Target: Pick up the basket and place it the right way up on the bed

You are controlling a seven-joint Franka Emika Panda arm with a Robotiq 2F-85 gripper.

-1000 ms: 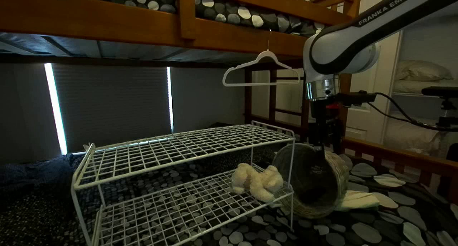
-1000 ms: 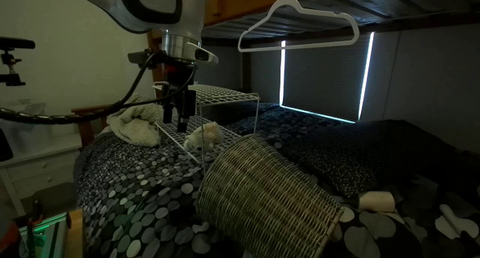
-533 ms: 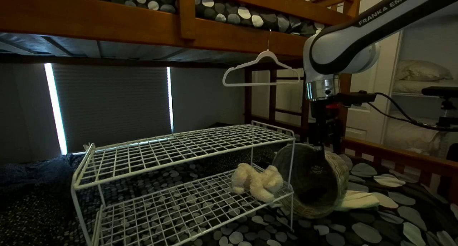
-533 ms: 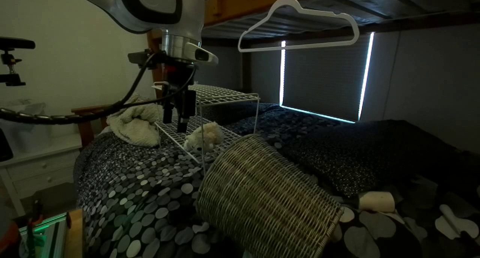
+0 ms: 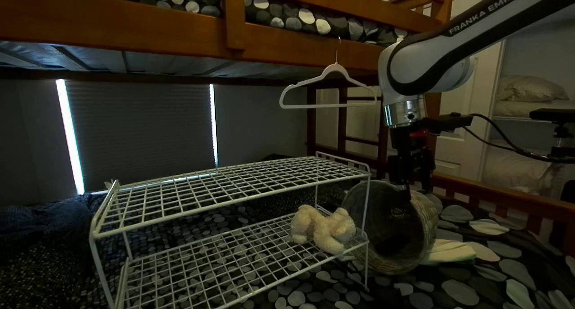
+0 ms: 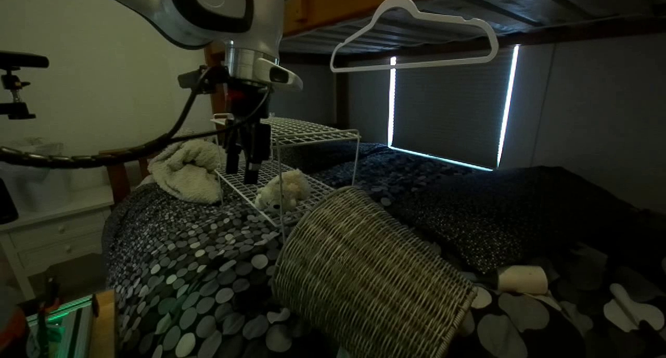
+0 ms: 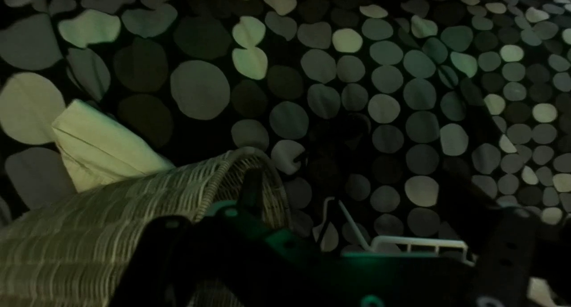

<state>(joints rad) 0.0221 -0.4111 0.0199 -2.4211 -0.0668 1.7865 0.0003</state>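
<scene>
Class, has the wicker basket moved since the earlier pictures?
No, no visible shift in any direction: in an exterior view, the basket lies partly behind the same leg of the white wire rack as before.

The basket (image 6: 364, 275) is grey-green; the bedding (image 6: 223, 295) black, spotted grey.

Wicker basket (image 7: 84, 231) on its side on spotted bedding (image 7: 200, 90)
Pale cloth (image 7: 102, 144) lies beside it; the gripper (image 7: 352, 182) has its fingers apart.

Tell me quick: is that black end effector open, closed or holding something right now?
Black two-fingered end effector: open, holding nothing; the round grey-green wicker basket lies apart from it.
</scene>
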